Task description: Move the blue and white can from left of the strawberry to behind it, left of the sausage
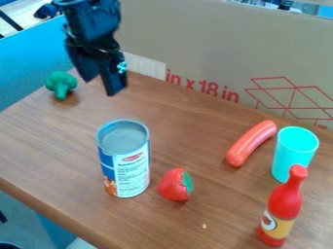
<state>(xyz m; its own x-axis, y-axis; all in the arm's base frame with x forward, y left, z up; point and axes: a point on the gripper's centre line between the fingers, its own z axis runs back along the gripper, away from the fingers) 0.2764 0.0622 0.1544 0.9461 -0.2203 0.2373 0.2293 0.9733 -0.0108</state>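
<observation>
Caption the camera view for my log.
Black two-finger gripper over a brown wood-grain table bearing green toy broccoli and a blue-and-white cylindrical can.

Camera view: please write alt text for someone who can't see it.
A black robot gripper hangs open and empty above a wooden table, near a green toy broccoli. Closer to the camera are a can and, beside it, a strawberry; at right, a sausage, a turquoise cup and a red bottle. Cardboard stands behind.

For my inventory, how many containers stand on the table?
3: the can beside the strawberry, the cup beside the sausage, the red bottle at the view's lower right.
</observation>
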